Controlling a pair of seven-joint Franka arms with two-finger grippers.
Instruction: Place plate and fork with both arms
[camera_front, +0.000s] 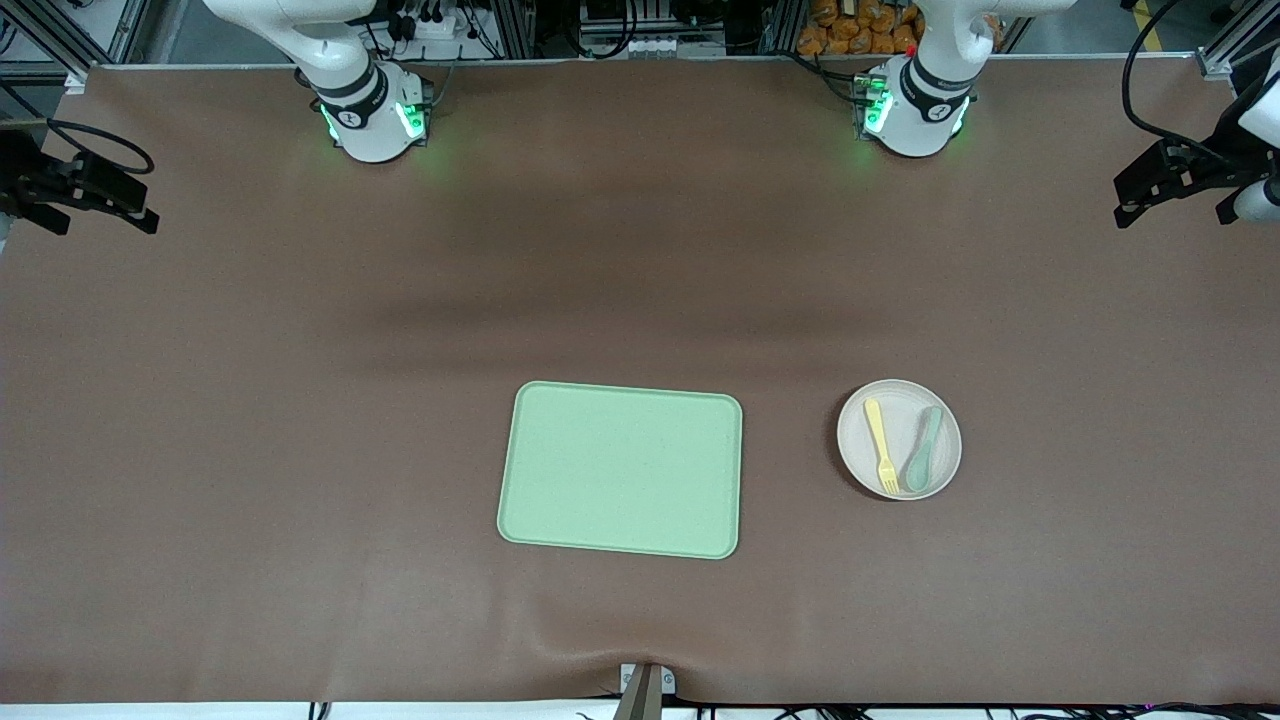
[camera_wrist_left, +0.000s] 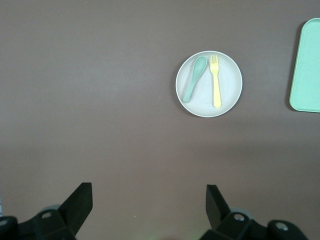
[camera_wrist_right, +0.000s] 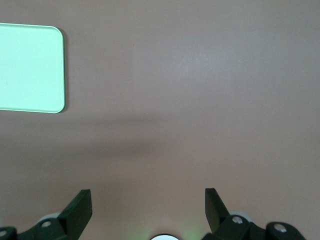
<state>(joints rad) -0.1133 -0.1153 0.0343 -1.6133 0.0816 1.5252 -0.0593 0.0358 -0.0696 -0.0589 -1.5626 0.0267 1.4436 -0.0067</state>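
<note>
The small round pale plate (camera_front: 902, 415) lies on the brown table toward the left arm's end. On it lie the pale yellow fork (camera_front: 880, 446) and a grey-green spoon (camera_front: 924, 452), side by side. The left wrist view shows the plate (camera_wrist_left: 229, 85), the fork (camera_wrist_left: 216, 82) and the spoon (camera_wrist_left: 193, 78) from high above. My left gripper (camera_wrist_left: 149, 200) is open and empty, high over bare table short of the plate. My right gripper (camera_wrist_right: 148, 202) is open and empty, high over bare table. Both grippers show in the front view.
A rectangular light-green tray (camera_front: 620, 470) lies mid-table, beside the plate toward the right arm's end; it also shows in the left wrist view (camera_wrist_left: 307, 70) and the right wrist view (camera_wrist_right: 30, 67). My black grippers hang at both table ends.
</note>
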